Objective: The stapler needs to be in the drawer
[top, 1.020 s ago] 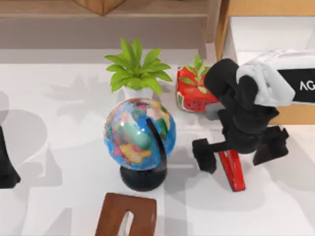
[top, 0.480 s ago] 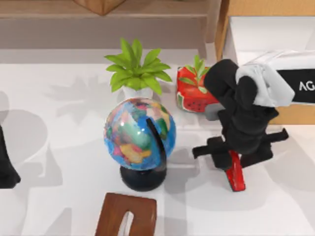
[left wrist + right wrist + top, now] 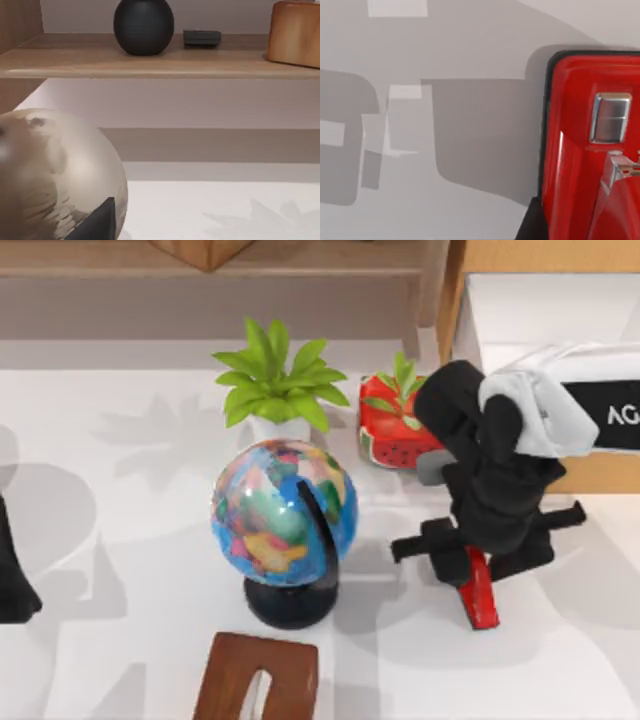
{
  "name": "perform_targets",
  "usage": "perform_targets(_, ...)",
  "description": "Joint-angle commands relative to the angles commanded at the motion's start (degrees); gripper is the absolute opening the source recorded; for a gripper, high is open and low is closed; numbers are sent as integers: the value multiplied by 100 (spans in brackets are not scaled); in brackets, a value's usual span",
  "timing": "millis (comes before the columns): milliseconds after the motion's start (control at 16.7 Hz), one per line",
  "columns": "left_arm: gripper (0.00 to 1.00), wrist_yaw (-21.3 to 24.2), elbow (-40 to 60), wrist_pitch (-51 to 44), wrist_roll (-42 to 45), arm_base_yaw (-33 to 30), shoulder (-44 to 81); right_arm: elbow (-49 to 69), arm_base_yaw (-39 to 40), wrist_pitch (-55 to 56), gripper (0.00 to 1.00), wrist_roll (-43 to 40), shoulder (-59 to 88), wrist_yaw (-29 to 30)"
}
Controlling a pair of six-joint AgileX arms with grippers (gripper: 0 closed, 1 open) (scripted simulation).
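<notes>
**Right gripper clamping the stapler beside the drawer**

The right gripper [image 3: 470, 562] is sitting low over the white table [image 3: 140, 500], at about four o'clock from the globe [image 3: 284, 512]. Its two black fingers are pressing together on the upper end of the stapler [image 3: 479, 595], gripping it from both sides. The stapler is lying on the table, its free end pointing toward six o'clock and leaning slightly to the table's right. In the right wrist view the stapler [image 3: 592, 150] is showing close up as a glossy red body with a dark edge and a small silver plate, resting on the pale surface.

The drawer [image 3: 520, 310] is standing at twelve o'clock from the stapler, at the table's far right corner, its white inside facing up and its wooden wall running along the left. The right arm is reaching across the drawer's front, so the handle is hidden.

A watermelon pot [image 3: 393, 435] is standing just beside the drawer, at ten o'clock from the gripper. A leafy plant [image 3: 275, 385] is sitting at twelve o'clock from the globe, and a brown wooden stand [image 3: 258, 675] at six o'clock.

The left arm is resting at the table's left edge; whether its fingers are apart or together cannot be told. Its wrist view is showing a wooden shelf [image 3: 150, 62] with a dark round vase [image 3: 143, 26].
</notes>
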Motion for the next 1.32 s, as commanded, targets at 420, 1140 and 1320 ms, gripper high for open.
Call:
perform_targets(420, 100, 0, 0, 0, 0, 0, 0, 168, -6, -305, 0, -7, -138, 6)
perform_targets(1140, 100, 0, 0, 0, 0, 0, 0, 810, -91, -760, 0, -169, -735, 27)
perform_targets(1320, 100, 0, 0, 0, 0, 0, 0, 1519, -105, -851, 0, -366, -1089, 14)
